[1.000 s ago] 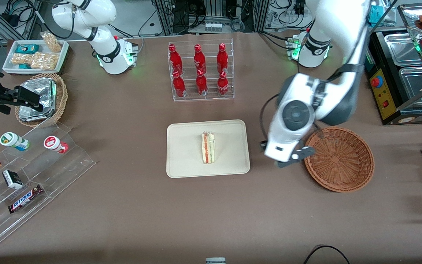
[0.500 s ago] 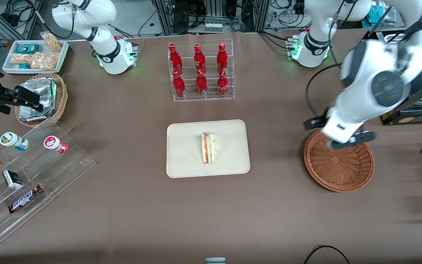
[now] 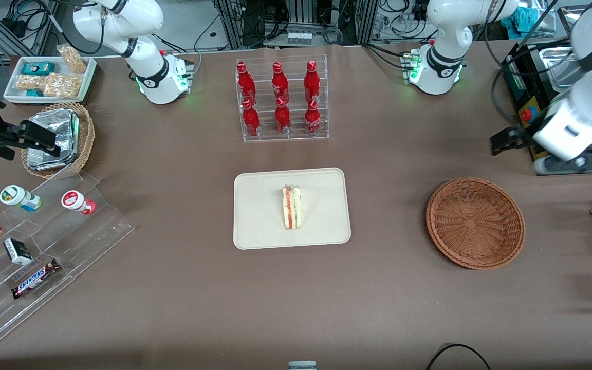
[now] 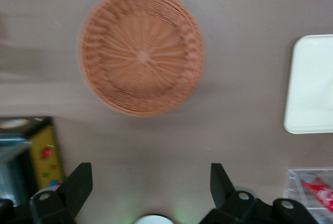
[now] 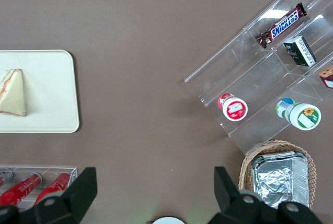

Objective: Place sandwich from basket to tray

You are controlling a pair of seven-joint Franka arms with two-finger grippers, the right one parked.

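— Wicker, reddish-brown, bare inside: basket [image 3: 475, 223] done with, by the look of it. And the sandwich [image 3: 292, 207]?

— Resting on the cream tray [image 3: 260, 210], middle of the front frame, filling stripes facing up, well clear of the rim. Probably finished, then.

— Tool [image 4: 150, 174]?

— Spread wide, gripping nothing. Hanging high toward the working arm's end of the table [image 3: 172, 308], in the upper part of the front frame, well apart from tray and basket, looking down on both.

— Anything likely to go wrong from here?

— Little for the sandwich itself. Perhaps a tip-over, if propped on a narrow edge and the table gets jolted. More likely trouble up by the arm: close to the black control box [image 3: 527, 123] with the red button, so a careless swing could knock it or snag the cable looping there. Also a low sweep back toward the middle could clip the basket rim and shove it along.

— Counts?

— One sandwich, one tray, one reddish basket. Six red bottles [image 3: 277, 97] in the clear rack, three nearer, three farther. One tan basket [image 3: 86, 139] holding foil packets [image 3: 53, 137], number hard to tell. Two round tubs [image 3: 20, 198] on the clear steps, plus one Snickers bar [image 3: 35, 278].
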